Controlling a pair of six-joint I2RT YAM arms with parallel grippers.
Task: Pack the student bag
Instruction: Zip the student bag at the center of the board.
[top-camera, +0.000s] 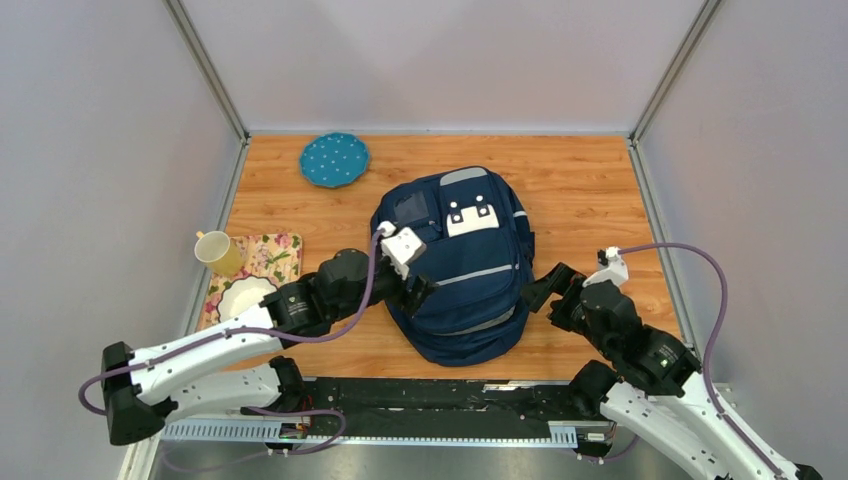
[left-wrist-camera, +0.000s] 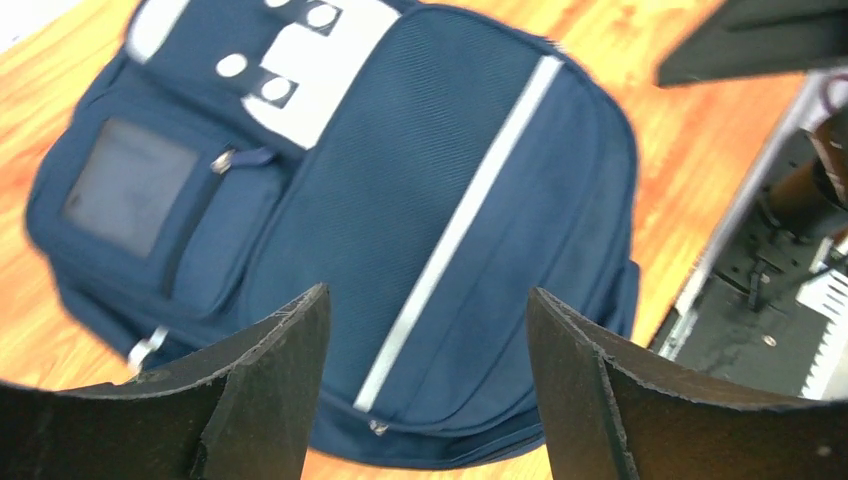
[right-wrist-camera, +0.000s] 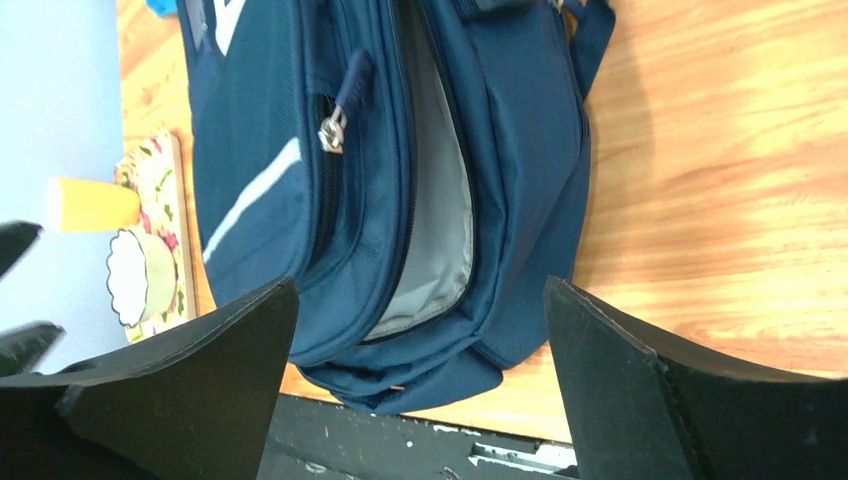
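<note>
1. Standing at the far left of the wooden surface (top-camera: 590, 200) is a yellow mug (top-camera: 216, 250), on the far corner of a floral placemat (top-camera: 278, 256).
2. A small white dish with a scalloped rim (top-camera: 245, 296) sits on the near end of the same mat, just beside the left forearm.
3. Farther back, near the rear wall, a teal plate with pale dots (top-camera: 334, 159) lies flat on the wood, well apart from the mat.
4. The left claw (top-camera: 418, 290) hangs over the left side of the bag. Its two black fingers (left-wrist-camera: 270, 380) are spread wide with nothing between them; the wrist view looks past them at the bag's front panel.
5. The student bag (top-camera: 480, 300), a navy blue backpack, lies in the middle of the surface with its front facing up, its carry-handle end toward the back wall and its bottom toward the arm bases.
6. A thin light-grey stripe (top-camera: 480, 272) crosses its front, and a white square patch (top-camera: 471, 217) sits above it.
7. Along the bag's right side the main zip stands partly undone, showing grey lining (right-wrist-camera: 440, 230).
8. The right claw (top-camera: 542, 283) is over bare wood just beside the bag's right edge, pointed at that side. Its fingers (right-wrist-camera: 640, 400) are spread wide and hold nothing.
</note>
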